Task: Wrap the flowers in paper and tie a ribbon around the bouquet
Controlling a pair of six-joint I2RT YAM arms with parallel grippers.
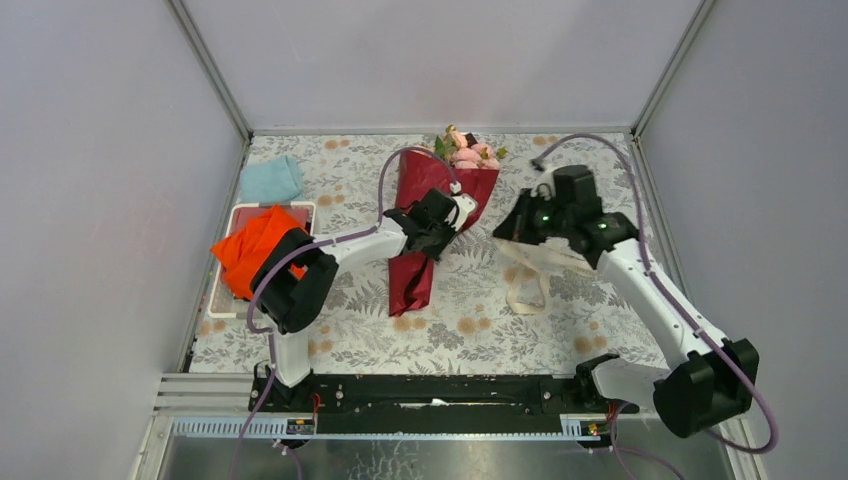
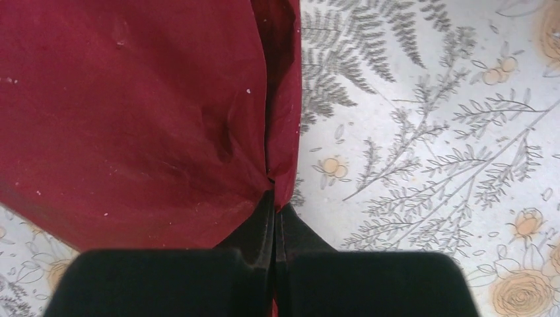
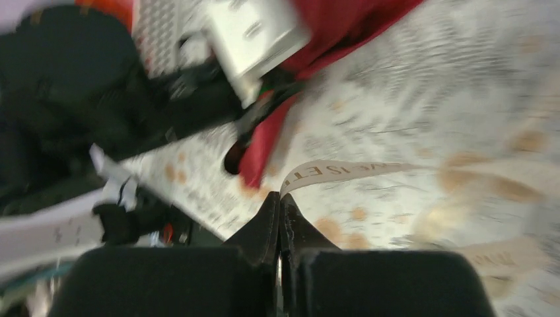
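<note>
A flower-printed bench (image 1: pixel 480 335) sits between grey walls. The bouquet (image 1: pixel 420 178) lies mid-bench, with the flowers (image 1: pixel 468 152) at its far end. My left hand (image 2: pixel 275 198) is pinched tight on the paper (image 2: pixel 132 119) edge. My right hand (image 3: pixel 280 201), to the bouquet's right, is clamped on the ribbon (image 3: pixel 350 169).
</note>
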